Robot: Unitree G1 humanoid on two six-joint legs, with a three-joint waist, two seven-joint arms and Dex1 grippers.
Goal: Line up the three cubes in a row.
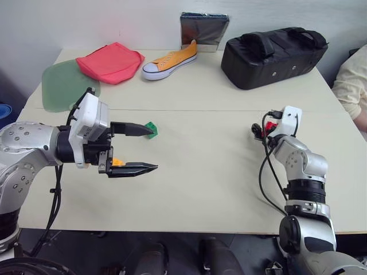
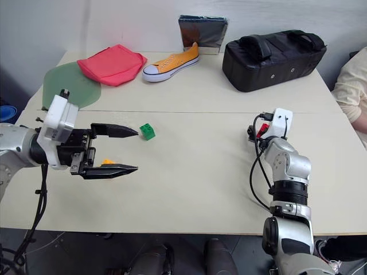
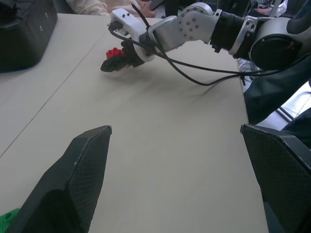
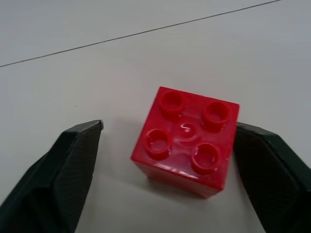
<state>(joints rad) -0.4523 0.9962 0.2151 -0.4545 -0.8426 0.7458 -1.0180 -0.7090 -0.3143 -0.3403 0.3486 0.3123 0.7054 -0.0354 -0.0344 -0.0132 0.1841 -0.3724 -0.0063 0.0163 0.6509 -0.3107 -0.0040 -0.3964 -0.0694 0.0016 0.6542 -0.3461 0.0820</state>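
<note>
- Right wrist view, close in: the red cube (image 4: 187, 141) sits studs-up on the pale table (image 4: 97, 63), between the right gripper's (image 4: 167, 165) two black fingers. One finger lies against the cube's side; the other stands clear of it, so the jaws are part open and not clamped on it.
- Left wrist view, looking across the table: the right gripper reaches low over the red cube at the far side, its jaws on either side of the block; a corner of the green cube (image 3: 7, 218) peeks in at the edge.
- Left eye view, from the head: the left gripper (image 1: 148, 149) hovers above the table with its jaws spread wide and nothing in them. The green cube (image 1: 151, 128) rests just past its upper fingertip, while the orange-yellow cube (image 1: 117, 162) shows as a sliver between the fingers, near their base.
- Along the back edge lie a green mat (image 1: 63, 86), a red cloth (image 1: 112, 62), an orange shoe (image 1: 170, 60) and a black bag (image 1: 272, 54).
</note>
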